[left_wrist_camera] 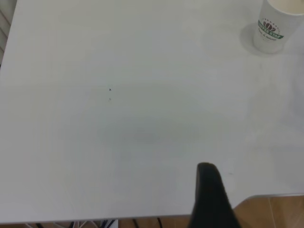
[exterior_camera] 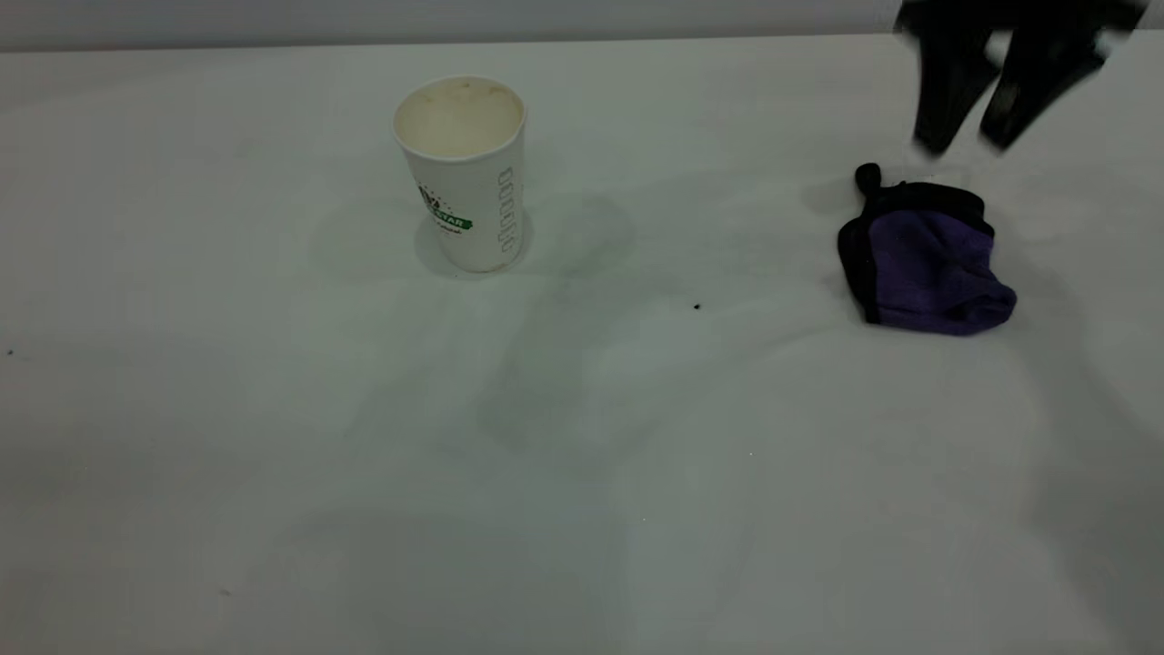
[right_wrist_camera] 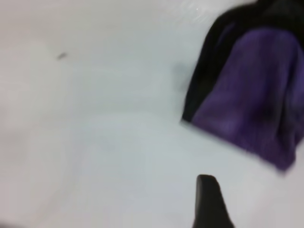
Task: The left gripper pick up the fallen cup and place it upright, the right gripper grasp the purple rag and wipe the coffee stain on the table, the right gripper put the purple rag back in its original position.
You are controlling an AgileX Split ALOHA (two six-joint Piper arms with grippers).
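Note:
The cup stands upright on the table, mouth up, at the back left of centre; the left wrist view shows it far off. At the right lies the purple rag, crumpled, with its black loop toward the back. My right gripper hovers just behind and above the rag, open and holding nothing; the rag fills a corner of the right wrist view. A dark part of my left gripper shows over the table's edge, far from the cup. The coffee stain is out of view.
A tiny black speck lies between the cup and the rag. The left wrist view shows the table's edge with wooden floor beyond it.

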